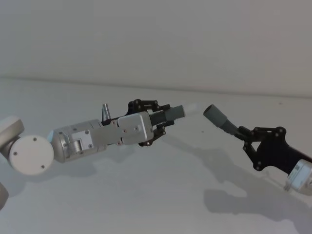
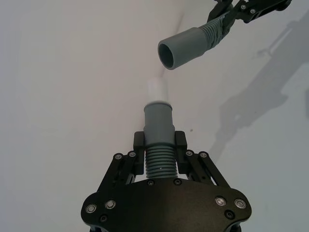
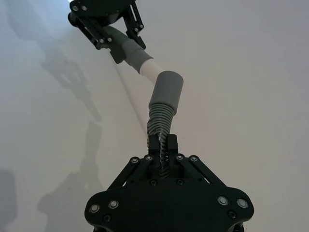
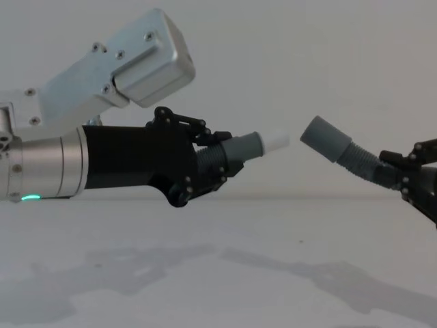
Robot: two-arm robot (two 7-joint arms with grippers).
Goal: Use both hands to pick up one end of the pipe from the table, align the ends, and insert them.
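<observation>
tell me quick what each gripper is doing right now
Left gripper: shut on the grey ribbed pipe piece with the narrow white-tipped cuff, held in the air.
Right gripper: shut on the grey corrugated hose with the wider cuff, also aloft.

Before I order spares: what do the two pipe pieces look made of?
Left piece: likely flexible matte grey plastic, ribbed body, smooth cuff, pale whitish tip. Right piece: the same look, ribbed hose, wider and darker smooth cuff. Rubber can't be excluded.
</observation>
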